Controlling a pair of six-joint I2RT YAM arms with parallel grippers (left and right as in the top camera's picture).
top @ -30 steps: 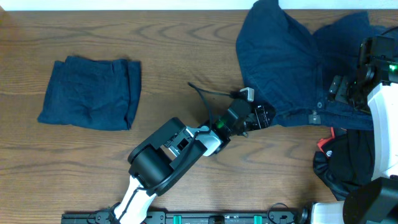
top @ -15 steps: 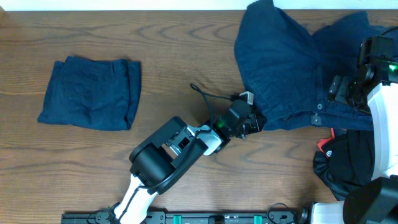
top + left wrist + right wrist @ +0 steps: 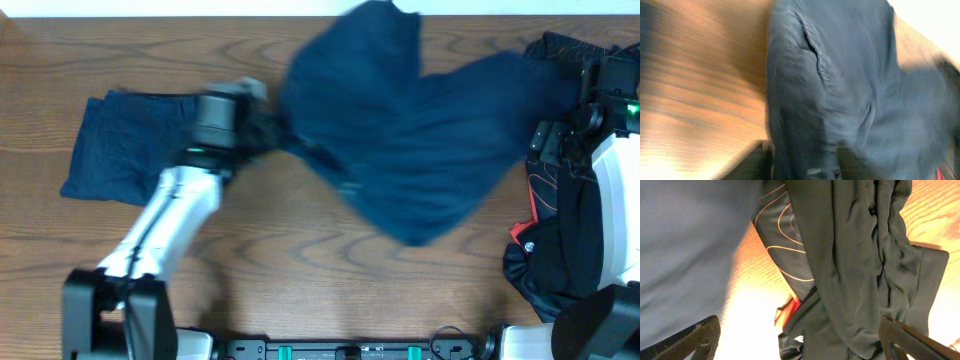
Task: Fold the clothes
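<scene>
My left pincer [image 3: 262, 128] is part open and opening at one edge of the loose navy garment [image 3: 420, 150]. From there the garment fans out as a blurred, wrinkled sheet across the middle of the table [image 3: 300, 290] toward the right arm, plain dark blue, with a stitched seam in the left wrist view. At the table's left, partly under that arm, the folded navy garment [image 3: 120, 150] lies flat as a rough rectangle, and my right pincer [image 3: 807, 339] has its fingers spread wide, gripping nothing, over a crumpled black garment [image 3: 850, 255] with orange lines.
</scene>
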